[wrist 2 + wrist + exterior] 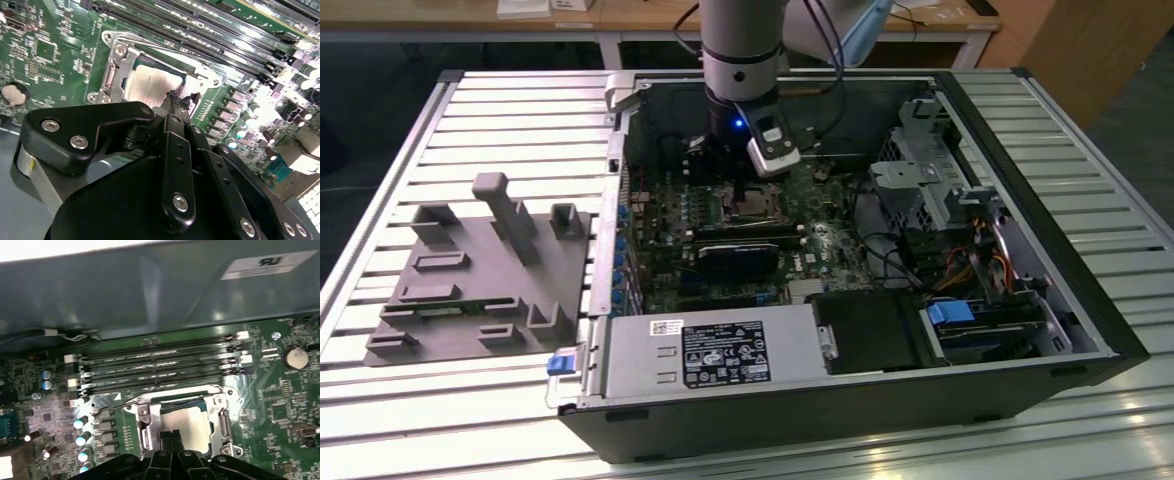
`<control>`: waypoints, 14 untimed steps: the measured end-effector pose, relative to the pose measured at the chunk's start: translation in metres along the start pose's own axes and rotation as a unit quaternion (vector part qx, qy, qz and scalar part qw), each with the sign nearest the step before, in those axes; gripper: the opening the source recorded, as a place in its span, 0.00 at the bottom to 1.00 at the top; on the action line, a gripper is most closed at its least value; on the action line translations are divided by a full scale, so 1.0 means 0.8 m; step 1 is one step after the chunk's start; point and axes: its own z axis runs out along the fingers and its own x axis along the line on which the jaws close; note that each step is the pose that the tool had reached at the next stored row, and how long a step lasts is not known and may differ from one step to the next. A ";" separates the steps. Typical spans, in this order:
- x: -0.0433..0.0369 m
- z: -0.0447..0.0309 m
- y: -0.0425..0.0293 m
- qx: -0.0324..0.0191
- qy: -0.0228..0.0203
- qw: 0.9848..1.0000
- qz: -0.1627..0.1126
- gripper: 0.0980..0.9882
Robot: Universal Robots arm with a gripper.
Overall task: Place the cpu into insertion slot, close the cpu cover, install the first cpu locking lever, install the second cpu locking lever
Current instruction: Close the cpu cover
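**Item 1, gripper** (175,98): we log its 2 fingertips pressed together with nothing visible between them. They hang close over the socket's edge. Whether they touch metal, we cannot tell. In the first wrist view the tips (170,436) point at the socket side farthest from the memory slots (160,371).

**Item 2, the cpu** (187,422): it lies flat inside the insertion slot (218,401), dull silver top upward. It also shows in the second wrist view (150,85).

**Item 3, the cpu cover** (143,429): it appears folded down. Its silvery frame borders the chip, and the chip's top shows through the cut-out.

**Item 4, wire lever** (107,409): it runs along the socket side next to the memory slots, with its bent end out past the corner. Whether it is latched or free, we cannot tell.

**Item 5, setting:** the motherboard (280,405) sits in an open computer case (1107,340), and the arm (740,50) reaches in from above.

**Status:** we judge step 1 done and step 2 done or nearly so, which puts the work at the cover or the first lever.

**Requirement:** in our judgement the next move calls for the closed tips to act as a pusher. It needs a short, controlled press on thin metal, kept clear of the capacitors (80,423) beside the socket.
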 end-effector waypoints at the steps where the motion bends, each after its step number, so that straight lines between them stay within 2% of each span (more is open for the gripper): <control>1: 0.002 0.0004 -0.0003 0.000 0.000 1.000 -0.002 0.00; 10: 0.010 0.0069 -0.0048 -0.002 0.000 1.000 -0.013 0.00; 12: 0.011 0.0080 -0.0055 -0.005 0.001 1.000 -0.014 0.00; 14: 0.011 0.0087 -0.0057 -0.012 0.002 1.000 -0.013 0.00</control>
